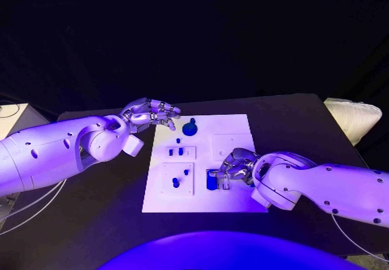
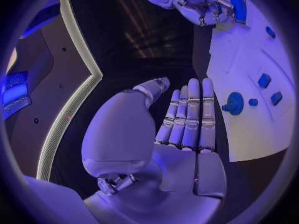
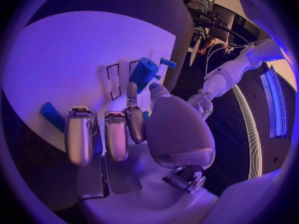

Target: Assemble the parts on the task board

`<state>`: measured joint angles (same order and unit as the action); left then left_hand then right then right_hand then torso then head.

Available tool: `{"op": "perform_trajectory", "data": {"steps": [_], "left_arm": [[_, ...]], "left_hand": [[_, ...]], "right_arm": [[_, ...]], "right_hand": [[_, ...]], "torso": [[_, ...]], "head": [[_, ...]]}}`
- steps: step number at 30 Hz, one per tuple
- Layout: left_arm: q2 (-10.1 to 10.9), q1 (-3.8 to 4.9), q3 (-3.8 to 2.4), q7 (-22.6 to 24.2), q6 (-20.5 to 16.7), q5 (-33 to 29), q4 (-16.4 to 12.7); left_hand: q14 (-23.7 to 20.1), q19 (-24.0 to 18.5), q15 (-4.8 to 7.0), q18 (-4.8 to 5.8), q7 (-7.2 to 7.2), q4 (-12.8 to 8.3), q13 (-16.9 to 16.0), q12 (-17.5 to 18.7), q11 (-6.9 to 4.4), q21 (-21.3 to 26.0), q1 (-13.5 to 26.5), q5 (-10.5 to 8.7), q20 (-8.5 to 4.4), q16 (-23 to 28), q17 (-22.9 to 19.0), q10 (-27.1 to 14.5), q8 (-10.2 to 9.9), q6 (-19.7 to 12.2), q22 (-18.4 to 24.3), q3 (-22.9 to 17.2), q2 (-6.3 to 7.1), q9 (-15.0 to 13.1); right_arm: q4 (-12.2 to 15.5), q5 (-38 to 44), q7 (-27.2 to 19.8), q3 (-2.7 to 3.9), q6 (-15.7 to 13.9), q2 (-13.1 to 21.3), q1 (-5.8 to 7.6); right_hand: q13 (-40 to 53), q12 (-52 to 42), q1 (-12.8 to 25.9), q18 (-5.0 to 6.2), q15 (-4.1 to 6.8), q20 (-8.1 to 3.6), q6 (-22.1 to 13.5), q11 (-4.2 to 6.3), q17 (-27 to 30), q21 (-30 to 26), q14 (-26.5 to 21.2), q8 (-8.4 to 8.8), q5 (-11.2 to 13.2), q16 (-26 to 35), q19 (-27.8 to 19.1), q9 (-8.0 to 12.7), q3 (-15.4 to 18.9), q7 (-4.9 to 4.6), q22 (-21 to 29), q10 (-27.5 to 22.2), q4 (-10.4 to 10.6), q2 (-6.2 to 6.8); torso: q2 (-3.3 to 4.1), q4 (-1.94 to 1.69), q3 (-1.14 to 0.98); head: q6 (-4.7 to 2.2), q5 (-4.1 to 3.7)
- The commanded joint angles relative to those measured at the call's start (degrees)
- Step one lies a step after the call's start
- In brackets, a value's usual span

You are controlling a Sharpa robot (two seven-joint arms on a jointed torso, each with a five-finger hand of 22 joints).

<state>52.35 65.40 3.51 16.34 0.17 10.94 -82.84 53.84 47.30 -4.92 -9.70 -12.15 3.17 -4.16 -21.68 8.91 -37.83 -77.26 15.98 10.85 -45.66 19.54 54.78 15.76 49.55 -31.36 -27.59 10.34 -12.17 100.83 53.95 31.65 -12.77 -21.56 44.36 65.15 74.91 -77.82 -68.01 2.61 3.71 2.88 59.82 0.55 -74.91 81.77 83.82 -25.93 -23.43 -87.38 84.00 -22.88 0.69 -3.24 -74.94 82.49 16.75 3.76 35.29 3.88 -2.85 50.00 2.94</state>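
The white task board (image 1: pixel 235 126) lies mid-table. My right hand (image 1: pixel 236 166) hovers over its near right part and pinches a blue cylindrical part (image 3: pixel 143 72) between thumb and a finger, as the right wrist view shows (image 3: pixel 137 134). A blue oblong part (image 1: pixel 212 180) stands by that hand. My left hand (image 1: pixel 154 115) hangs at the board's far left corner, fingers straight and holding nothing (image 2: pixel 181 129). A round blue knob (image 1: pixel 190 128) sits just beside it on the board (image 2: pixel 249 129). Small blue parts sit in the left recesses (image 1: pixel 176 151), (image 1: pixel 176 181).
A blue bar (image 3: pixel 53 115) lies on the board (image 3: pixel 74 50) near my right hand's fingers. A pale padded object (image 1: pixel 355 118) stands at the table's far right edge. Bare black table surrounds the board on all sides.
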Motion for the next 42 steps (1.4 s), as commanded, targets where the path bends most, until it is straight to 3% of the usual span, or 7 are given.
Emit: {"op": "perform_trajectory", "data": {"steps": [1,11,16,17,19,29,42], "left_arm": [[0.0,0.03,-0.06,0.2,0.9,-0.38,-0.18],[0.2,0.03,-0.06,0.12,0.9,-0.38,-0.2],[0.32,0.03,-0.06,0.1,0.87,-0.36,-0.15],[0.32,0.03,-0.06,0.1,0.87,-0.36,-0.14],[0.31,0.03,-0.06,0.11,0.89,-0.36,-0.13],[0.26,0.02,-0.06,0.07,0.93,-0.35,-0.12],[0.31,0.02,-0.06,0.03,0.95,-0.35,-0.1]], "left_hand": [[-0.1,0.44,-0.29,-0.68,-0.18,0.28,-0.1,-0.27,-0.11,0.32,0.27,0.1,0.11,0.01,0.08,-0.43,-0.21,-0.24,0.06,0.05,0.02,0.1],[-0.1,0.44,-0.29,-0.68,-0.18,0.28,-0.1,-0.27,-0.11,0.32,0.27,0.1,0.11,0.01,0.08,-0.43,-0.21,-0.24,0.06,0.05,0.02,0.1],[-0.16,0.56,-0.3,-0.69,-0.18,0.42,-0.1,-0.32,-0.11,0.56,0.27,0.12,0.12,0.01,0.16,-0.5,-0.2,-0.28,0.22,0.08,0.05,0.11],[-0.16,0.56,-0.3,-0.69,-0.18,0.42,-0.1,-0.32,-0.11,0.56,0.27,0.12,0.12,0.01,0.16,-0.5,-0.2,-0.28,0.22,0.08,0.05,0.11],[-0.16,0.56,-0.3,-0.69,-0.18,0.42,-0.1,-0.32,-0.11,0.56,0.27,0.12,0.12,0.01,0.16,-0.5,-0.2,-0.28,0.22,0.08,0.05,0.11],[-0.16,0.56,-0.3,-0.69,-0.18,0.42,-0.1,-0.32,-0.11,0.56,0.27,0.12,0.12,0.01,0.16,-0.5,-0.2,-0.28,0.22,0.08,0.05,0.11],[-0.16,0.56,-0.3,-0.69,-0.18,0.42,-0.1,-0.32,-0.11,0.56,0.27,0.12,0.12,0.01,0.16,-0.5,-0.2,-0.28,0.22,0.08,0.05,0.11]], "right_arm": [[-0.01,0.86,-0.67,0.0,-0.34,-0.03,-0.09],[2.63,6.13,-6.12,0.01,-1.85,2.5,-0.42],[4.51,8.46,-10.39,0.02,-0.56,4.66,-0.48],[4.68,8.66,-10.68,0.02,-0.06,4.83,-0.49],[5.0,9.0,-11.06,0.02,1.2,5.1,-0.54],[4.42,11.07,-9.32,0.01,3.93,4.59,-1.28],[3.33,15.63,-5.72,0.02,1.0,3.44,-1.97]], "right_hand": [[3.24,-0.18,0.24,-1.09,0.4,-0.6,-0.01,0.11,-10.2,0.26,5.1,0.1,-0.12,-0.19,3.49,0.09,-0.02,-0.21,-13.09,0.34,-0.1,-0.42],[3.38,0.27,-0.98,-1.06,0.45,-0.72,-0.1,0.13,-10.21,0.16,5.08,-0.06,3.75,-0.19,3.38,0.28,0.34,-0.22,-13.03,0.41,-0.24,1.14],[4.45,-0.37,-4.0,-1.35,0.44,-0.71,-0.15,0.12,-11.09,1.79,5.29,-0.55,8.98,-0.63,3.85,0.3,0.72,-0.23,-13.42,1.01,-0.41,2.51],[4.98,-0.82,-6.17,-1.46,0.54,-0.79,-0.04,0.22,-11.36,2.4,5.36,-0.87,13.24,-0.78,4.04,0.22,0.02,-0.1,-13.56,1.31,-0.74,2.84],[5.67,-1.42,-8.36,-1.58,0.59,-0.84,0.04,0.32,-11.63,3.04,5.42,-1.27,15.41,-0.92,4.23,0.18,-1.01,0.01,-13.72,1.68,-0.74,3.59],[6.85,-2.52,-11.02,-1.82,0.83,-0.99,0.67,0.66,-11.96,4.28,5.49,-2.08,15.76,-1.09,4.62,0.09,-2.4,0.43,-14.03,2.41,-0.6,4.16],[7.34,-2.78,-11.0,-1.96,1.17,-1.32,1.2,0.99,-12.23,5.02,5.55,-2.58,14.78,-1.22,4.85,0.22,-4.02,0.78,-14.21,2.81,-0.03,2.71]], "torso": [[-0.06,0.06,-0.03],[-0.07,0.06,-0.1],[-0.07,0.13,-0.07],[-0.08,0.17,-0.08],[-0.08,0.16,-0.08],[-0.02,0.04,-0.04],[-0.07,0.06,-0.02]], "head": [[0.0,0.16],[0.0,0.29],[0.0,0.42],[0.0,0.45],[0.0,0.39],[0.0,0.38],[0.0,0.46]]}}
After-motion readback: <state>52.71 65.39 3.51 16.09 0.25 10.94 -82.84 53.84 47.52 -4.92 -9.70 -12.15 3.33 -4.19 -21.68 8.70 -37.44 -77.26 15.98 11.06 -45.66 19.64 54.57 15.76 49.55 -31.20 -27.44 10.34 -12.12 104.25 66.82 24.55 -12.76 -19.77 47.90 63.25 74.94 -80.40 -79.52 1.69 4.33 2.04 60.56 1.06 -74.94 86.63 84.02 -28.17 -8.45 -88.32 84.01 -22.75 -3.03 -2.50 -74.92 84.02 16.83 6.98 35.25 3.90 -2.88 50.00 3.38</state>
